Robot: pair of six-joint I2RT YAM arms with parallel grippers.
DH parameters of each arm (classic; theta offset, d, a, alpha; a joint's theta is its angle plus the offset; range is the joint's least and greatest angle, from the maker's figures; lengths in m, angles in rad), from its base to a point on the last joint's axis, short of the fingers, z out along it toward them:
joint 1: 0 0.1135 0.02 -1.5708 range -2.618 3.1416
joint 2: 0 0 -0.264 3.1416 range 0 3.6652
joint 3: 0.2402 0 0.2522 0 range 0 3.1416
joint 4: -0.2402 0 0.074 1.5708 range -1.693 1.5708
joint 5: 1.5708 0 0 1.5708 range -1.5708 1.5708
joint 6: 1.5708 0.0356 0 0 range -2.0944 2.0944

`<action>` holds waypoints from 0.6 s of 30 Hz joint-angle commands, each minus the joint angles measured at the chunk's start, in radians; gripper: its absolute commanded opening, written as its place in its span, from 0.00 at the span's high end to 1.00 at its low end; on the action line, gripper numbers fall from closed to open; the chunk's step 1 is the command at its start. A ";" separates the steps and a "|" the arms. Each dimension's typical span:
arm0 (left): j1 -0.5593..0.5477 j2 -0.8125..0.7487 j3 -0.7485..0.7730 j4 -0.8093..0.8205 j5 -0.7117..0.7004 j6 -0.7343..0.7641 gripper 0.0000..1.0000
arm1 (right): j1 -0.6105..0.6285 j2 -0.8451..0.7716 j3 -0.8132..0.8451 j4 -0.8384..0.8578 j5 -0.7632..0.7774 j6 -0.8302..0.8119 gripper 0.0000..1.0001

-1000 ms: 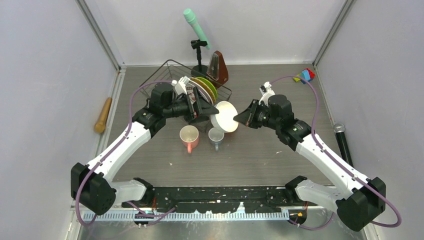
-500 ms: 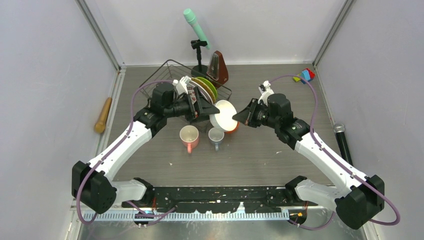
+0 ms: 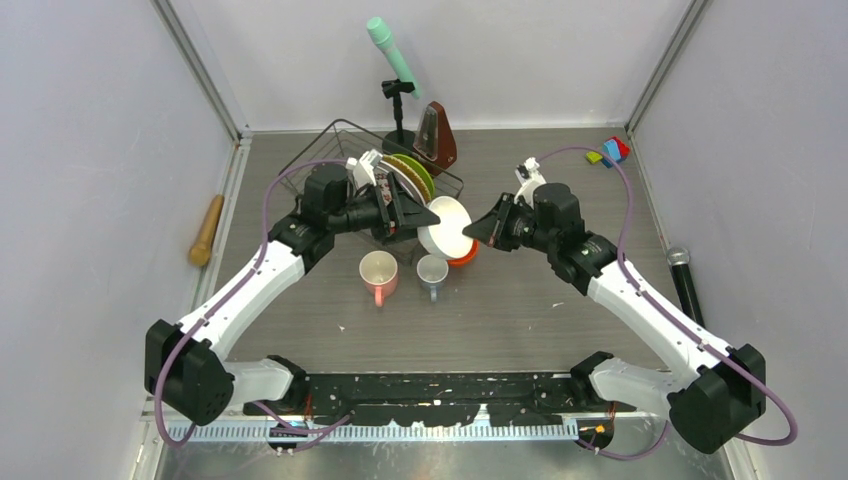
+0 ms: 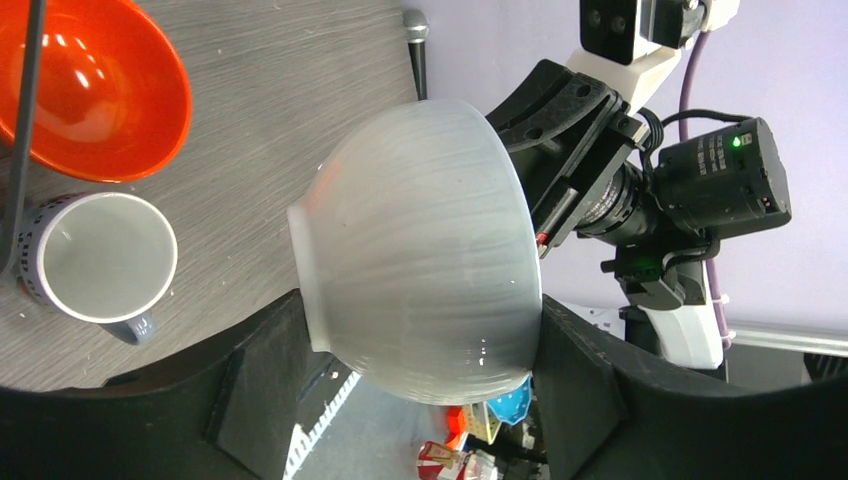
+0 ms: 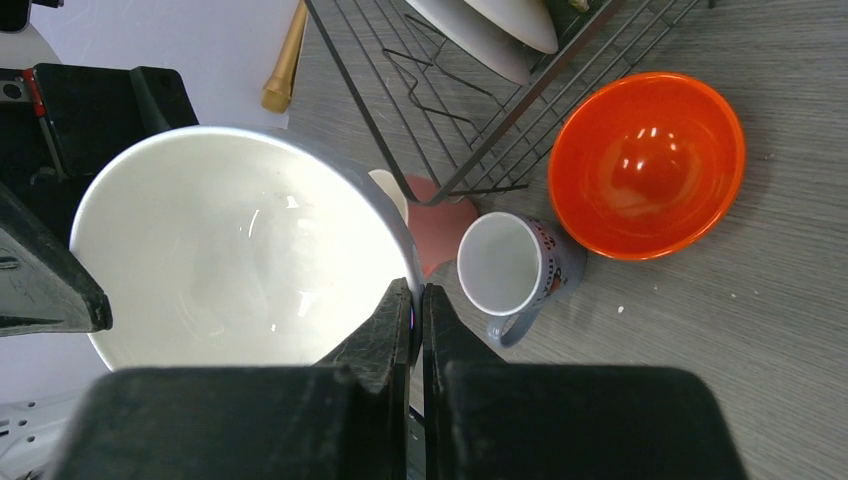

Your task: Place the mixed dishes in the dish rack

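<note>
The white bowl [image 3: 445, 228] hangs on its side in the air between both arms, just right of the dish rack [image 3: 330, 150]. My right gripper [image 5: 417, 290] is shut on its rim, one finger inside and one outside. My left gripper [image 4: 418, 300] spans the bowl [image 4: 420, 270] from foot to rim, both fingers lying against it. Below it on the table are the orange-red bowl [image 5: 645, 165], the small grey-blue mug [image 5: 515, 265] and the pink mug [image 3: 379, 275]. The lime-green plate [image 3: 420, 172] stands upright in the rack beside other plates.
Behind the rack stand a teal microphone on a black stand [image 3: 395, 60] and a brown metronome [image 3: 435, 140]. A wooden pestle [image 3: 207, 230] lies at the left wall, a black microphone [image 3: 683, 280] at the right wall, a coloured toy [image 3: 610, 152] at the back right.
The right arm has kept the white bowl almost in place. The left gripper's jaws have narrowed around the bowl.
</note>
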 commanded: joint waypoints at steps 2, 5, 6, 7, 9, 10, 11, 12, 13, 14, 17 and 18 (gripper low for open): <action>-0.005 0.004 0.034 0.051 0.040 -0.007 0.47 | 0.006 0.003 0.094 0.089 -0.028 0.006 1.00; -0.005 -0.003 0.022 0.055 0.035 0.007 0.63 | 0.006 0.002 0.084 0.099 -0.031 0.003 0.86; -0.005 -0.004 0.018 0.051 0.032 0.012 0.71 | 0.006 0.002 0.083 0.096 -0.029 0.002 0.79; -0.005 -0.007 0.015 0.054 0.030 0.015 0.77 | 0.006 0.002 0.080 0.096 -0.029 -0.001 0.71; -0.005 -0.014 0.007 0.059 0.030 0.022 0.87 | 0.006 -0.005 0.072 0.098 -0.026 0.000 0.64; -0.004 -0.016 0.007 0.056 0.025 0.033 0.91 | 0.006 -0.011 0.068 0.100 -0.021 -0.001 0.61; -0.004 -0.017 0.013 0.039 0.017 0.051 0.96 | 0.005 -0.014 0.063 0.101 -0.018 -0.003 0.58; -0.004 -0.016 0.025 0.005 0.007 0.070 0.99 | 0.005 -0.018 0.061 0.102 -0.014 -0.006 0.58; -0.004 -0.015 0.037 -0.017 -0.001 0.091 1.00 | 0.006 -0.020 0.060 0.101 -0.013 -0.009 0.54; -0.002 -0.015 0.047 -0.037 -0.013 0.105 1.00 | 0.006 -0.023 0.061 0.098 -0.008 -0.012 0.51; 0.010 -0.019 0.067 -0.073 -0.030 0.136 1.00 | 0.006 -0.034 0.064 0.088 0.005 -0.021 0.30; 0.020 -0.022 0.086 -0.097 -0.035 0.155 1.00 | 0.004 -0.038 0.071 0.082 0.013 -0.031 0.23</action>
